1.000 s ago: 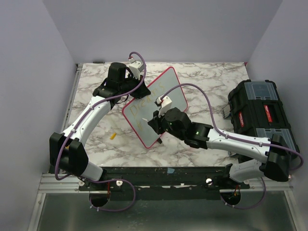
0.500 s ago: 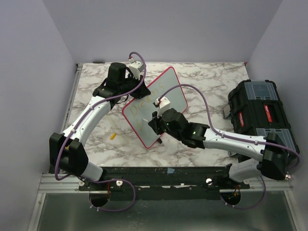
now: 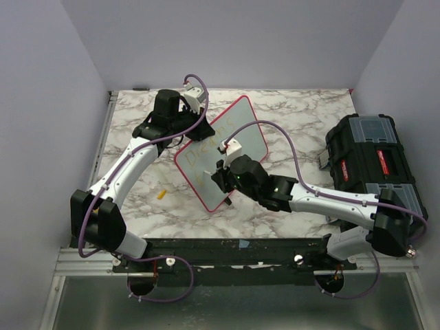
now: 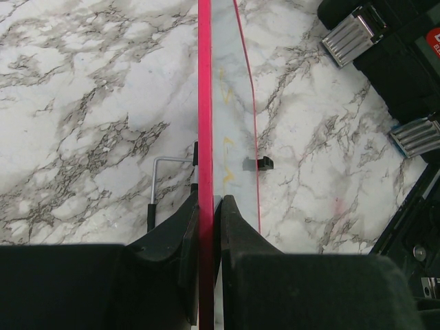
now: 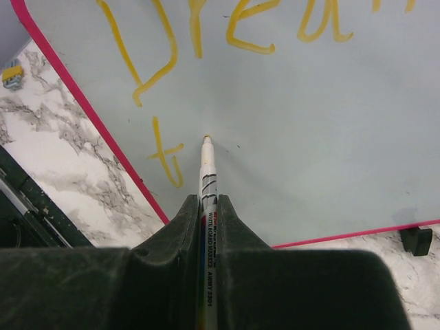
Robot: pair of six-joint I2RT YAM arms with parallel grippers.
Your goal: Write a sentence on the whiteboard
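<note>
Overhead, the glossy white, pink-rimmed square whiteboard (image 3: 244,127) stands tilted on the marble table (image 3: 295,113), left gripper (image 3: 192,129) at its far edge, right gripper (image 3: 219,179) over its lower face. Left wrist: jaws clamped on its rim. Right wrist: jaws pinch a slim white marker (image 5: 207,180), tip beside the faint yellow handwritten sentence (image 5: 196,34)'s "t"; press lightly, brace the board.

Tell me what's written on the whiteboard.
On the whiteboard, yellow lettering: "Drea" above, a "t" below beside the marker. The rest runs off the wrist view; from above, the word reads "Dreams".
</note>
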